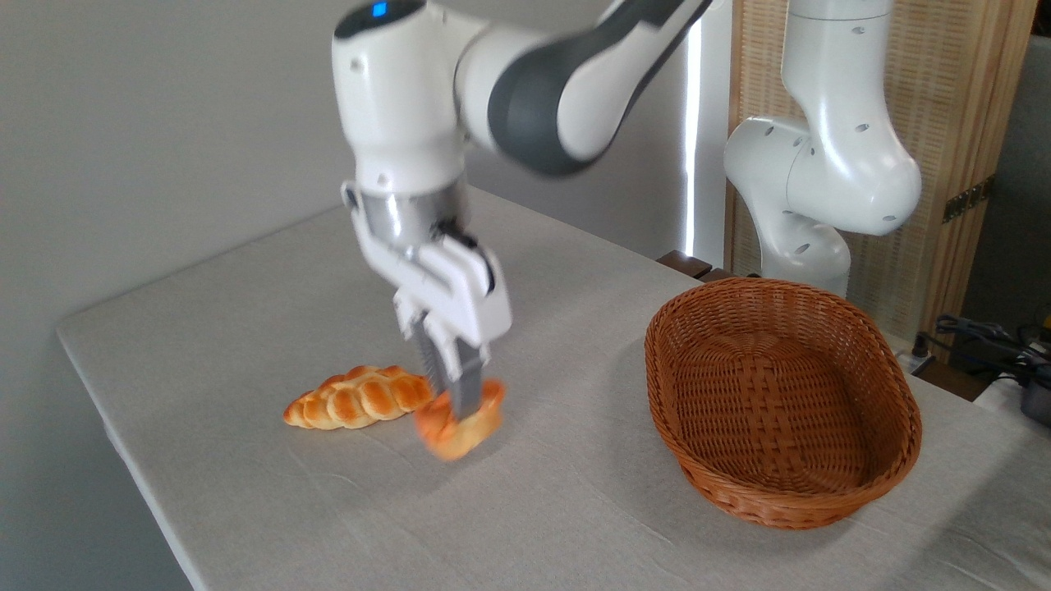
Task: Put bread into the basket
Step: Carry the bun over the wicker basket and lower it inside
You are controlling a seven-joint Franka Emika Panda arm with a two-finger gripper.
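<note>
One bake on the cloth-covered table (246, 328), and the gripper (456, 392) holds another just above it! It comes in from the upper middle of the frame, fingers pointing down, and the jaws are clamped on the bread (460, 425), the small orange-brown bun just left of centre. The bun looks tipped over to one side, its paler base angled toward the lower right. It is blurred, but it hangs just clear of the table. Touching it or just beside it on the left lies the braided loaf (358, 398), golden, long, flat on the table, its pointed end aimed at the left edge of the frame. Over on the right side sits the basket (891, 447), a big reddish-brown wicker oval with flared sides, well apart from the bun, with bare table between them. Its woven bottom shows plainly, nothing lying in it. Behind the basket, at the upper right, stands the white base of the arm (821, 180) before a slatted wooden screen (969, 123).
</note>
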